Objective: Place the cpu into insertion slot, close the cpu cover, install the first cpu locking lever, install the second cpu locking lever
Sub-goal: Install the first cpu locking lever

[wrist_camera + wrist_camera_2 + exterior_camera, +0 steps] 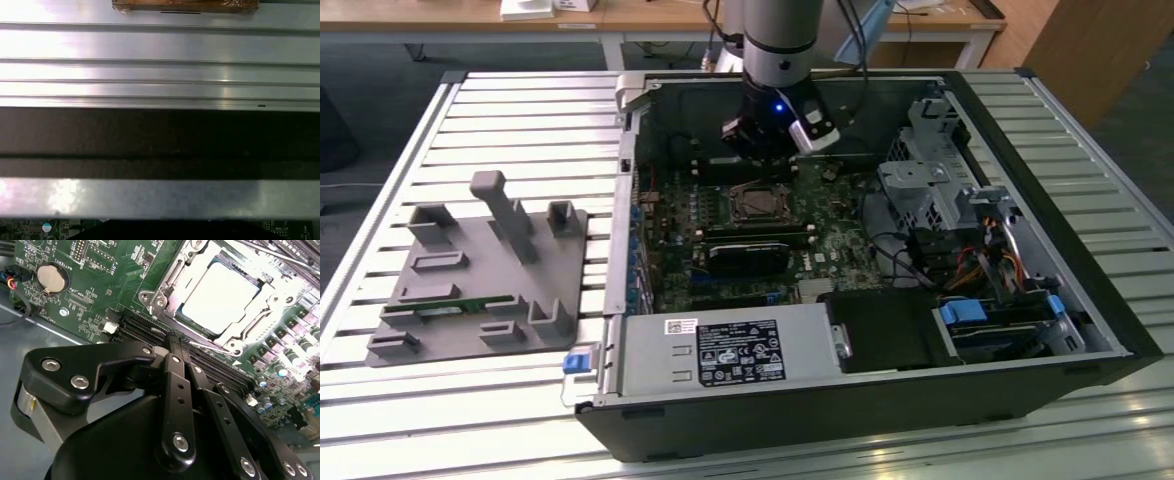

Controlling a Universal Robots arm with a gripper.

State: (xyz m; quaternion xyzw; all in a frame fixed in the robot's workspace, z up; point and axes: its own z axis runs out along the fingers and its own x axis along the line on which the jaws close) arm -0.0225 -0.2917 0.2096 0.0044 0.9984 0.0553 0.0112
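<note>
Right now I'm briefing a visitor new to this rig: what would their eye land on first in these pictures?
Most likely the open black computer case on the slatted table, the arm reaching down into it. In the second wrist view the cpu glares pale inside its silver cpu cover, just beyond the gripper. A grey fixture tray lies at the exterior view's left.

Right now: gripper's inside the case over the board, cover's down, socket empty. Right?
Not empty. In the second wrist view the cpu sits in the socket, its pale face showing through the cover. The rest holds: the cover is down, and the gripper is inside the case over the board.
</note>
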